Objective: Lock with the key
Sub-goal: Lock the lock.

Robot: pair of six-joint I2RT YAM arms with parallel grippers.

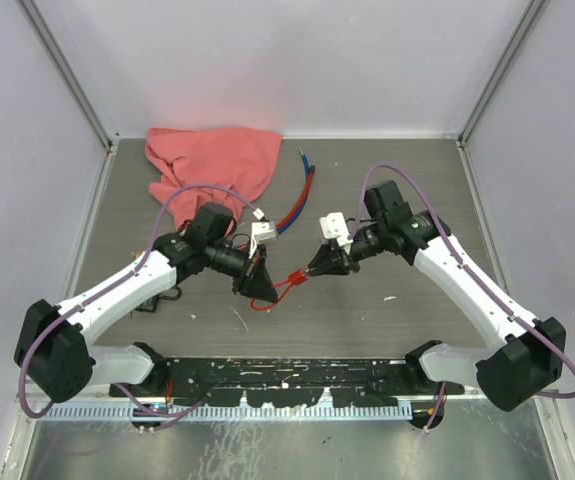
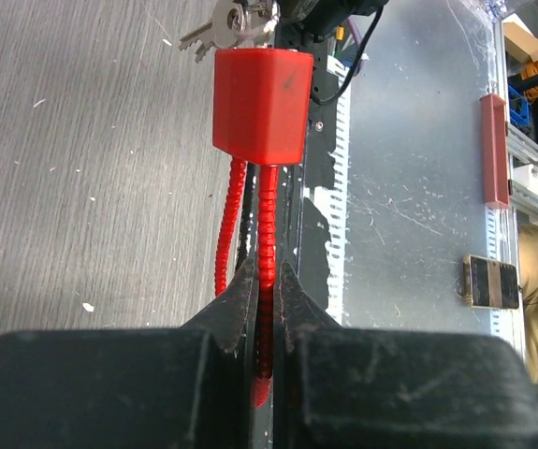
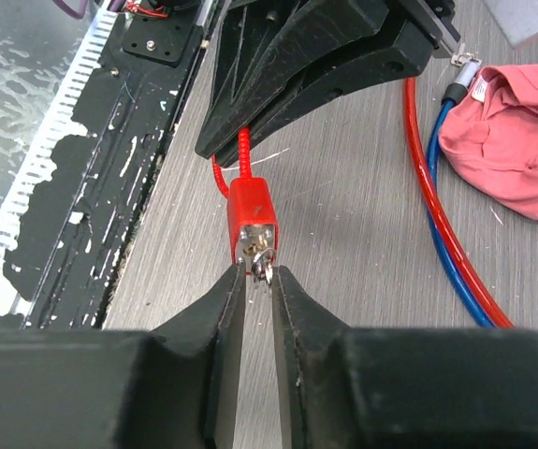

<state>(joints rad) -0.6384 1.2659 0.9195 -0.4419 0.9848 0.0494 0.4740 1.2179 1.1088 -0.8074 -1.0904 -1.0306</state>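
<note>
Left gripper [image 2: 267,281]: closed on red cable [image 2: 268,215]; padlock body [image 2: 261,98] held just beyond its fingertips. Right gripper [image 3: 260,281]: key [image 3: 262,260] flanked by narrowly parted fingers; grip cannot be told.

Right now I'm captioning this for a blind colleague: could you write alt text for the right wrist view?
A red cable lock, its key between the right end effector's fingers, grip unclear. The left end effector clamps the lock's cable beyond; a pink cloth and two wires lie right.
</note>
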